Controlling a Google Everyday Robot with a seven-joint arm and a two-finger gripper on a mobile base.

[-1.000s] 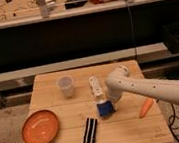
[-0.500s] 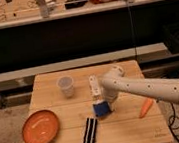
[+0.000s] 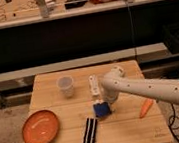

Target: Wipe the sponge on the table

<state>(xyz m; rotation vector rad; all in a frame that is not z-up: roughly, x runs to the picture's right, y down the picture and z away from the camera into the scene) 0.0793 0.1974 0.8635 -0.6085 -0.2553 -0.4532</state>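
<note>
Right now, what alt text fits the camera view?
The gripper is down at the blue sponge near the middle of the table. An orange plate, a cup, a black block and a carrot lie around it.

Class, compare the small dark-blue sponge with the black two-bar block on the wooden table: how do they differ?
The dark-blue sponge is short and squarish; the black two-bar block is long and narrow. The sponge sits under the claw; the block lies free. Both rest on the light-wood table.

Gripper (image 3: 102, 103) at sponge (image 3: 102, 111) on table (image 3: 129, 130), right of plate (image 3: 41, 128).
</note>
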